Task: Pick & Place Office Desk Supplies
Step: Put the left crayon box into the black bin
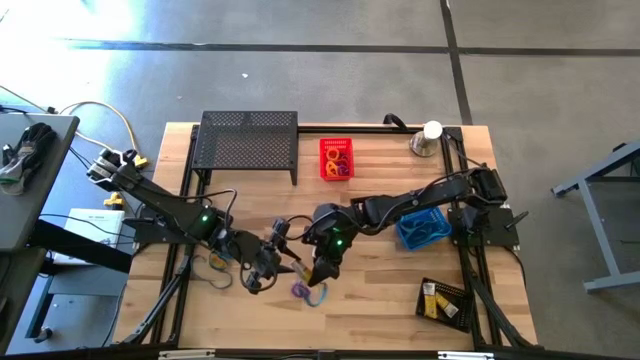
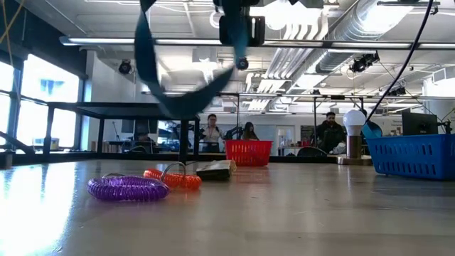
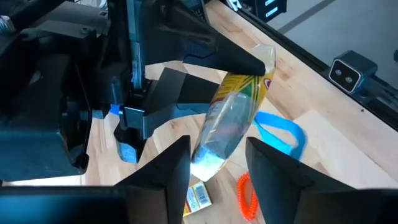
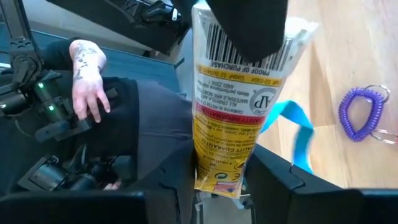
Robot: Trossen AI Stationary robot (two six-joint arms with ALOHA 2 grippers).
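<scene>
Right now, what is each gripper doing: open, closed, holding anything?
Left gripper: still open, closing on one end of the clear packet with the yellow label.
Right gripper: closed on the other end of the same packet.

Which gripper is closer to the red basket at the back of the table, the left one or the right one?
The right one. The right gripper is near the front of the table, almost straight in front of the red basket. The left gripper is beside it, farther toward the left side.
</scene>
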